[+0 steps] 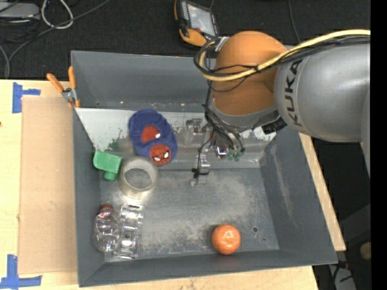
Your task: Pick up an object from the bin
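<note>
- My gripper (201, 165) hangs over bare floor near the back of the bin (284, 180); I cannot tell whether it is spread or pressed together.
- Nearest thing: the blue Spider-Man plush (151, 138), near on the view's left, its long axis running back to front.
- The orange ball (226, 239) lies well apart, by the front wall.

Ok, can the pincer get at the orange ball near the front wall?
Probably yes. The orange ball lies alone on the bare bin floor, and the pincer hangs over the open middle with nothing between them.
</note>
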Robot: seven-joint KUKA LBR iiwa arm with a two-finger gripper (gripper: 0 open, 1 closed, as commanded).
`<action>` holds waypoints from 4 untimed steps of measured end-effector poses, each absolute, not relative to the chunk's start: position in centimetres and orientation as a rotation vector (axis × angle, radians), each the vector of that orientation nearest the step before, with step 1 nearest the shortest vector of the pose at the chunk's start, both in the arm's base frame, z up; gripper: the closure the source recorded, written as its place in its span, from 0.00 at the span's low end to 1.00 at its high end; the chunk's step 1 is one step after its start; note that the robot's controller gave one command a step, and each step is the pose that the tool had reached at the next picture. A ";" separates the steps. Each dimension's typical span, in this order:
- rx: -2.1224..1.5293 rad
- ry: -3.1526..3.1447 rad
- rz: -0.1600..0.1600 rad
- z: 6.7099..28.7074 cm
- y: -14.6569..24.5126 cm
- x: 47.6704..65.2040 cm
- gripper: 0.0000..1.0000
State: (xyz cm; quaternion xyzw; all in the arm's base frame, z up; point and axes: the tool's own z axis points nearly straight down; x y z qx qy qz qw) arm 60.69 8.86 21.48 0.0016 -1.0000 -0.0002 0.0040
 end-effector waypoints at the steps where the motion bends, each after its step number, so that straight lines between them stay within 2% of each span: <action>1: 0.000 -3.141 -0.001 21.9 8.8 60.9 0.00; 2: 0.303 -3.131 -0.002 9.9 15.5 61.7 0.00; 3: 0.658 -3.086 0.000 16.2 20.1 58.7 0.00; 4: 0.581 -3.094 -0.001 10.1 22.3 56.2 0.00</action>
